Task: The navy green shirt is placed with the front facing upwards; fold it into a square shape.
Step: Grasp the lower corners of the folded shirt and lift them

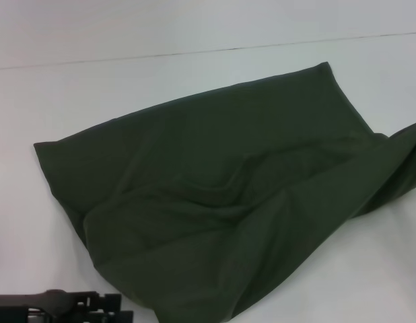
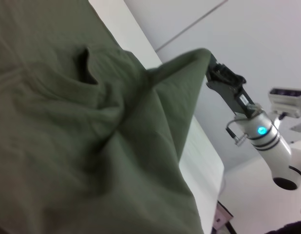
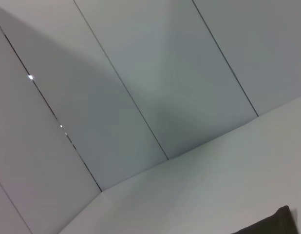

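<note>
Navy green shirt point(image 1: 215, 202) lay rumpled on white table point(image 1: 33, 101). Right hand point(image 2: 215, 72) closed on its lifted edge; left hand point(image 1: 93, 306) low, grip unclear.

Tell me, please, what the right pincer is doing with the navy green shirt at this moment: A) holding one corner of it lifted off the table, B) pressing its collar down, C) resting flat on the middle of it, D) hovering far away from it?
A: in the left wrist view the right pincer grips a peaked corner of the navy green shirt, raised above the table.
</note>
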Tool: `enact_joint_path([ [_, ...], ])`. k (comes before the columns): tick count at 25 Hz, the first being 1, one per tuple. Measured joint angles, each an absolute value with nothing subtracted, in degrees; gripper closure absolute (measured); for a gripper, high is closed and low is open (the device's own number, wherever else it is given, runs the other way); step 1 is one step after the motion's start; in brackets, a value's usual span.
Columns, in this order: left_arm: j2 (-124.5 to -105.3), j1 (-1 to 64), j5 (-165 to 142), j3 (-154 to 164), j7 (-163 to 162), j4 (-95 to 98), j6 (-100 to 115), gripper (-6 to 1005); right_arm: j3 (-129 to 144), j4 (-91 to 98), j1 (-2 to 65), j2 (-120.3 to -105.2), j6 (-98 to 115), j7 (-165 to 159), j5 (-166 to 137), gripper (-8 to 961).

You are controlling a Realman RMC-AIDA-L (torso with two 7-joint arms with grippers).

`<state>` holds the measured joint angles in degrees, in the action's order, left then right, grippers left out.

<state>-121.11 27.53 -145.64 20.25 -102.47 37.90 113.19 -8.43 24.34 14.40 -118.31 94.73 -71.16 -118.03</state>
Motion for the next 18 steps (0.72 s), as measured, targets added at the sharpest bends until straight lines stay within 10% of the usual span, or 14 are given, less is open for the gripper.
enact_joint_path([
  [18, -122.24, 29.6, -145.9, 21.6, -102.5, 31.4, 106.7, 139, -8.4, 24.3, 14.2, -118.52, 95.1, -71.2, -118.0, 908],
])
